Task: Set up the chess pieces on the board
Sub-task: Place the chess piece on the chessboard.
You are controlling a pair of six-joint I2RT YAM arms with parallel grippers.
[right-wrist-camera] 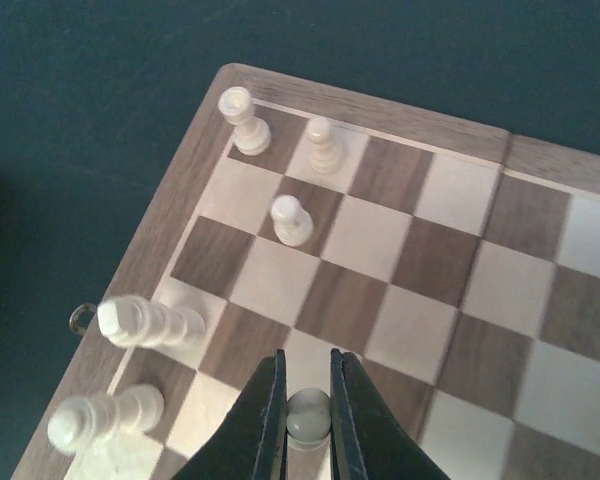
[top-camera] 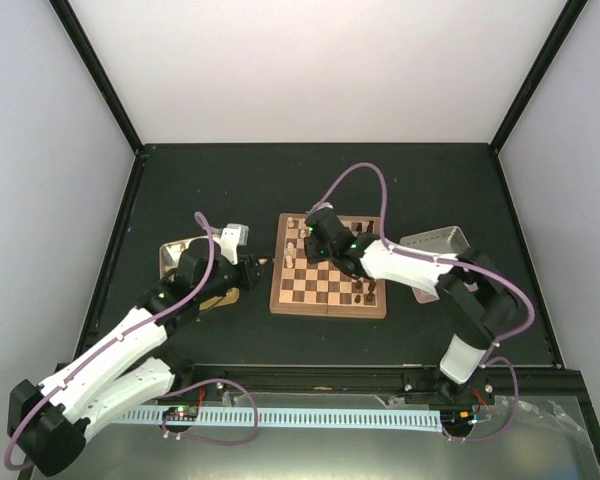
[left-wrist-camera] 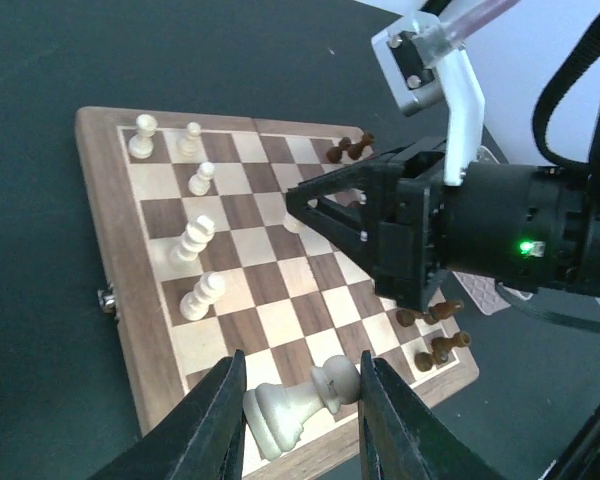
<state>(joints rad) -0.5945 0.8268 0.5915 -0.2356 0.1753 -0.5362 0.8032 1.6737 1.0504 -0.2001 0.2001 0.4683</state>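
Cream pieces (left-wrist-camera: 195, 240) stand along the left side of the board (top-camera: 328, 310), which lies in the middle of the dark table (top-camera: 230, 190). Dark pieces (left-wrist-camera: 442, 348) cluster by the opposite side, with two more at the far corner in the left wrist view.

The right hand (right-wrist-camera: 307, 380) is over the board, its arm stretched in from the right. It is clenched on the round head of a cream pawn (right-wrist-camera: 308, 416), held upright just above the squares near the cream side (whether its foot touches the wood cannot be told, as the fingers hide it). Beyond it in the right wrist view, two cream pieces stand in the corner with a small pawn one square in, and two taller ones stand along the edge nearer the camera.

The left hand (left-wrist-camera: 300, 385) hangs just off the board's left edge, near a gold tin (top-camera: 180, 252). It is grasping a cream piece (left-wrist-camera: 285, 410) that lies crosswise between its fingers, head to the right. A silver tray (top-camera: 435, 243) sits on the table to the right of the board.
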